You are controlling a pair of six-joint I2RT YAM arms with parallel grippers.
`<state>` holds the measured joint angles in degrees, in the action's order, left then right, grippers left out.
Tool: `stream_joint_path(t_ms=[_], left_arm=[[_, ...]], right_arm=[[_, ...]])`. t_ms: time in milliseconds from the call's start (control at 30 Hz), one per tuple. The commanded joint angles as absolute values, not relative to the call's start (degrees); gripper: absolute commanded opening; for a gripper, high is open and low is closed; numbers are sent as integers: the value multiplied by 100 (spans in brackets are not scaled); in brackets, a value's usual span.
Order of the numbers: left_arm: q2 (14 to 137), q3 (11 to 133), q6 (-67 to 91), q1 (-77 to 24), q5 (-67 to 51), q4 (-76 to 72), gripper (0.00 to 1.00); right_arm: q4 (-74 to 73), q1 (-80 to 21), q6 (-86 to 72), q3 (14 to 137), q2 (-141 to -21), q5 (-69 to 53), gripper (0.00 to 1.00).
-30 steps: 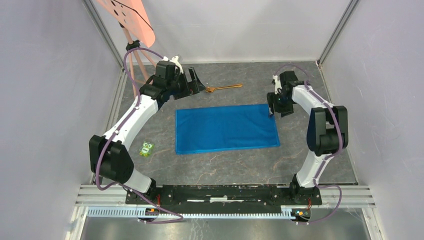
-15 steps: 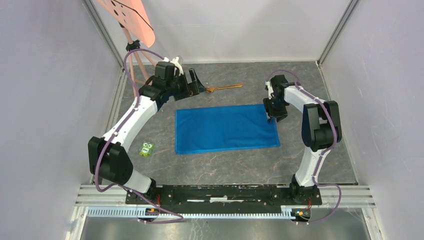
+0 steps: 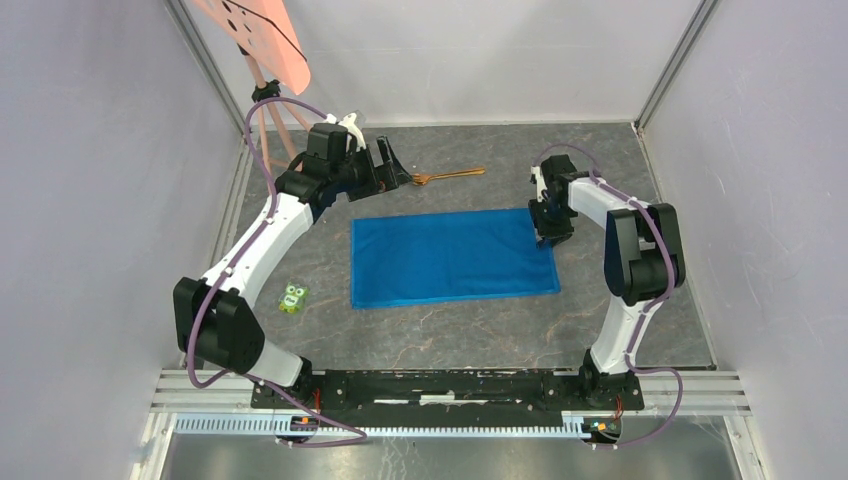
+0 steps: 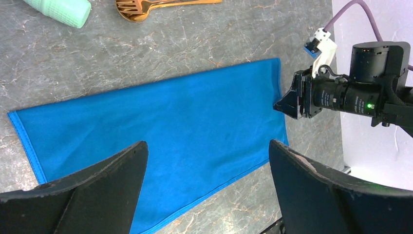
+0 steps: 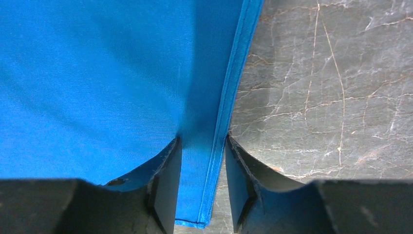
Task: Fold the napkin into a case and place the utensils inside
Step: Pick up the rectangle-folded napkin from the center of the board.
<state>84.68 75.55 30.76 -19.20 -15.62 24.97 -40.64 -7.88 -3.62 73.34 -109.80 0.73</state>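
Stone-patterned grey table (image 3: 450, 335) fills the cell. On its middle lies the napkin (image 3: 452, 257), a bright blue rectangle lying flat, wider than it is deep.

The left gripper (image 3: 392, 165) hangs over the far left of the table, beyond the napkin's far edge. Its own camera looks down across the cloth (image 4: 160, 126). There the left gripper (image 4: 207, 144) stands wide open, with nothing between its dark fingers.

The right gripper (image 3: 547, 232) is down at the middle of the napkin's right edge. From above I cannot tell how its jaws stand. The left wrist camera shows the right gripper (image 4: 287, 103) from the side, its tip at the cloth's right edge. The right wrist camera gives the detail. The right gripper (image 5: 202, 140) has its fingers a narrow gap apart, straddling a strip of the napkin (image 5: 97, 73) along the hem. The cloth lies flat between them and is not pinched. Two hems are stacked at that edge.

The copper-gold utensils (image 3: 447, 175) lie beyond the napkin, just beside the left gripper. Only the left wrist view shows fork tines (image 4: 131, 9) and, near them, a mint-green cylinder (image 4: 61, 9). A small green toy (image 3: 293, 298) sits left of the napkin.
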Motion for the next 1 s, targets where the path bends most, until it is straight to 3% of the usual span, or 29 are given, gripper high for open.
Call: stream_joint_path(t_ms=[0, 333, 400, 800, 967], left_arm=[[8253, 7524, 2715, -1900, -1684, 2356, 100], [8277, 7511, 2680, -1908, -1681, 2346, 100], [8289, 7489, 2691, -1903, -1707, 2318, 100], [8356, 7383, 2893, -1915, -1943, 2144, 100], [8375, 7366, 2900, -1915, -1958, 2135, 100]], right_arm=[[-3529, -813, -360, 6805, -11158, 226, 40], [-2948, -834, -56, 6158, -10989, 477, 11], [-2933, -831, -50, 6108, -10809, 738, 1], [-2946, -744, 352, 5882, -9738, 3136, 0], [-2896, -712, 422, 5929, -9719, 3332, 0]])
